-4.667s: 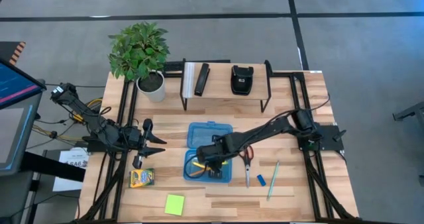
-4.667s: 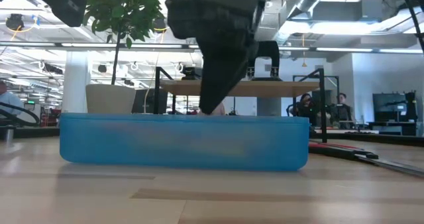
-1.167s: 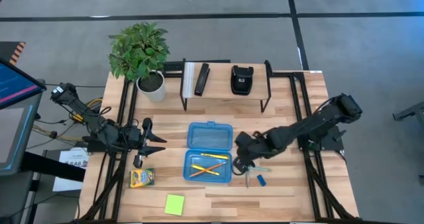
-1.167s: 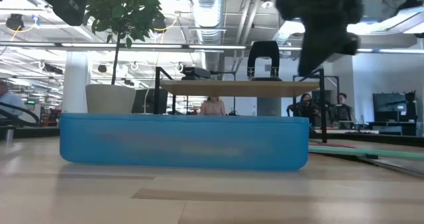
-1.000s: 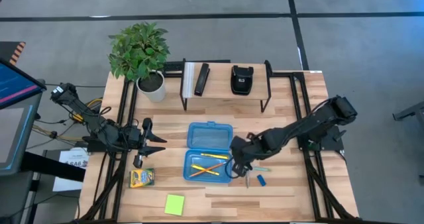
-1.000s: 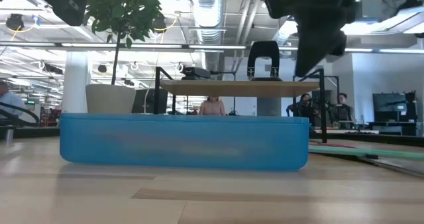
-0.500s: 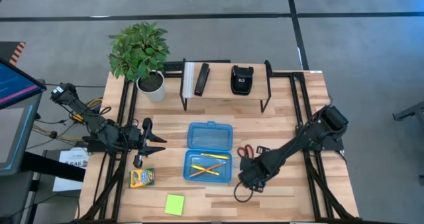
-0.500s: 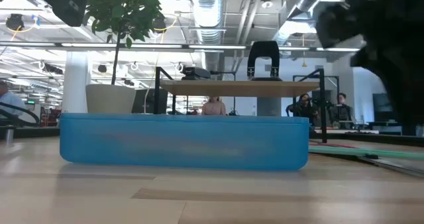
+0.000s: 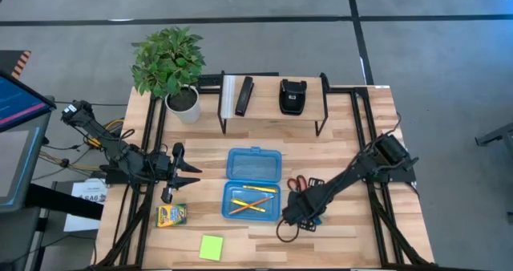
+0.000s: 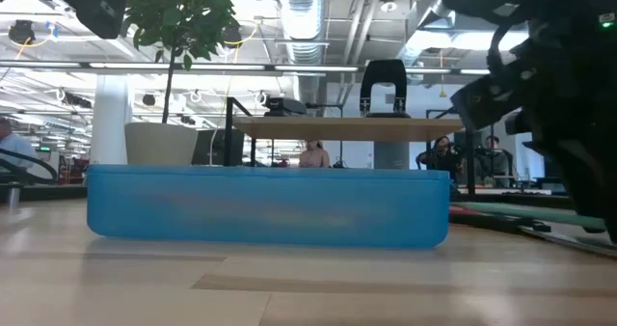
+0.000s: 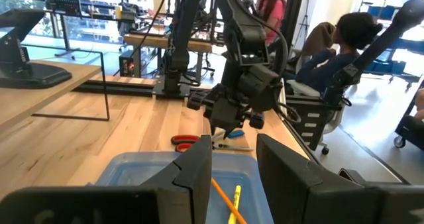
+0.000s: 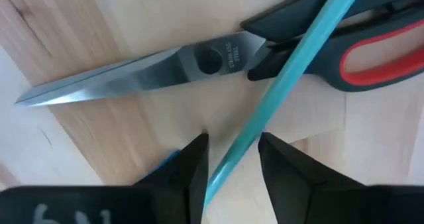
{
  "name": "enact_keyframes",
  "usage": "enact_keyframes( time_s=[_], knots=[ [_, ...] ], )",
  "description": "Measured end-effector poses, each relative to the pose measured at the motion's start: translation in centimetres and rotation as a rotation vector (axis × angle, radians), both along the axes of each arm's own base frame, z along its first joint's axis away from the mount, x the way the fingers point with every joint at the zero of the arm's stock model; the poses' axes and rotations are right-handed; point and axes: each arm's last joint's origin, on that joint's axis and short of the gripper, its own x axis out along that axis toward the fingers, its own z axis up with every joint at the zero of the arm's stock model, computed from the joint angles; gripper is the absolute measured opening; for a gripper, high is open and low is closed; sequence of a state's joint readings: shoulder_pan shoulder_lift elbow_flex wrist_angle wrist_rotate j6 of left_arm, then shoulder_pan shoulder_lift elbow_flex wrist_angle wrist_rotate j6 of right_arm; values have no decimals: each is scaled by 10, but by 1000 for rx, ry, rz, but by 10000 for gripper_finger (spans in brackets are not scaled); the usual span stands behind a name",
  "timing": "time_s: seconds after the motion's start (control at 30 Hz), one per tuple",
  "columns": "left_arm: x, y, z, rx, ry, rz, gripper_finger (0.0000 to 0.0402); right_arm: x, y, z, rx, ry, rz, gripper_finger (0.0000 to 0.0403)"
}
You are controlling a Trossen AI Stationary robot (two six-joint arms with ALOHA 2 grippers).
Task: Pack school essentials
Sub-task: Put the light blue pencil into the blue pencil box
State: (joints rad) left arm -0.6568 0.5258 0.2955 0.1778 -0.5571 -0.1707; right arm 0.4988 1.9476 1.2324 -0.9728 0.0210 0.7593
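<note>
The open blue case (image 9: 252, 200) holds orange and yellow pencils (image 9: 245, 201), its lid (image 9: 254, 163) lying flat behind it. Red-handled scissors (image 12: 199, 61) lie on the table right of the case, with the light-blue pen (image 12: 291, 65) across their handles. My right gripper (image 12: 232, 141) is open and points down over them, its fingers on either side of the pen's near end. A tiny blue eraser (image 12: 173, 156) peeks out beside one finger. The crayon box (image 9: 171, 216) and lime sticky-note pad (image 9: 211, 247) lie near the front left. My left gripper (image 9: 196, 175) waits open, left of the case. My right gripper straddles the pen's end (image 12: 222, 174) from above, with a gap wider than the pen. The pen runs close along one finger (image 12: 189, 168); I cannot tell whether they touch. The pen rests on the scissors and the table.
A wire shelf at the far side carries a black bar (image 9: 244, 95) and a black hole punch. A potted plant (image 9: 170, 62) stands at the far left corner. People sit in the room beyond the table (image 11: 344, 45). Bare wood shows at the front right (image 9: 345, 239).
My right gripper has moved from over the case to the right and down, ending low over the pen and scissors. Its arm has swung low across the table's right side. The left arm kept still.
</note>
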Motion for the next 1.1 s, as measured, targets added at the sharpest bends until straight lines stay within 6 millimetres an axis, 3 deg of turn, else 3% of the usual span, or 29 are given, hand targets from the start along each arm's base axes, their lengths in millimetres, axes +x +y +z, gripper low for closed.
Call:
enact_keyframes(
  time_s=[0.2,0.47,0.7,0.93,1.1],
  knots=[
    [0,0,0,-1,3,0,107,3,-6,0,12,6,-16,113],
    [0,0,0,-1,3,0,107,2,-9,0,-1,20,-25,15],
    [0,0,0,-1,3,0,107,3,-10,6,-46,45,-26,30],
    [0,0,0,0,4,0,107,7,-7,17,-41,44,-26,9],
    [0,0,-1,2,7,0,107,12,-6,25,-53,26,-26,21]
  ],
)
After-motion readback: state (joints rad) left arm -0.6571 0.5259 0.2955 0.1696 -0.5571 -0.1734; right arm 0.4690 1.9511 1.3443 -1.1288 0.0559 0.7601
